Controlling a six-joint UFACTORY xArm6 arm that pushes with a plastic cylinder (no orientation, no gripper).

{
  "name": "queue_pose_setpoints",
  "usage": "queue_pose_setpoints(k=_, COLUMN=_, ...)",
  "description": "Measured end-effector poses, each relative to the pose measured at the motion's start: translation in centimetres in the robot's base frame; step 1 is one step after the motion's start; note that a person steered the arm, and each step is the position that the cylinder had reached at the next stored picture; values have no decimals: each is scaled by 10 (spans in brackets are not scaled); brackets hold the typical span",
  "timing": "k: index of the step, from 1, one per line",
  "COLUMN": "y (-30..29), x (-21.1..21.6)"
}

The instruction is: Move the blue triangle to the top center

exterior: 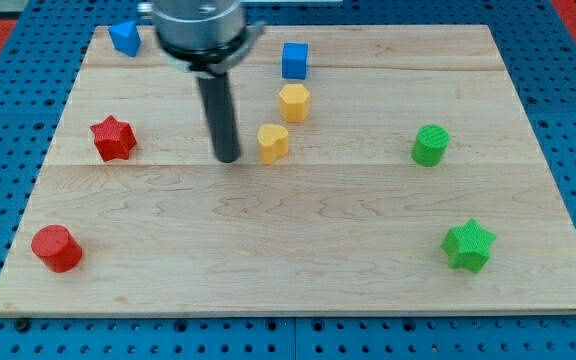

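The blue triangle [124, 38] lies near the board's top left corner. My tip [228, 158] rests on the board left of centre, well below and to the right of the blue triangle. The tip is just left of a yellow heart-like block [273, 142], a small gap between them. A blue cube [295, 60] sits near the top centre, with a yellow hexagon [294, 102] right below it.
A red star [113, 138] sits at the left and a red cylinder [56, 248] at the bottom left. A green cylinder [430, 145] is at the right and a green star [468, 245] at the bottom right. The wooden board [298, 270] ends on blue pegboard.
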State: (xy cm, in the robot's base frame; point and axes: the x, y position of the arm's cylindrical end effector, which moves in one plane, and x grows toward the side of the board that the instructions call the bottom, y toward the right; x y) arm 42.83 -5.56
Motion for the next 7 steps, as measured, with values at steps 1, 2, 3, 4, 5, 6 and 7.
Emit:
queue_pose_setpoints(k=1, y=7, x=1)
queue_pose_setpoints(k=2, y=29, x=8)
queue_pose_setpoints(k=3, y=35, x=19)
queue_pose_setpoints(k=4, y=-83, x=-4)
queue_pose_setpoints(k=5, y=-78, x=-80)
queue_pose_setpoints(k=6, y=-168, x=-128)
queue_pose_setpoints(k=7, y=-208, x=-187)
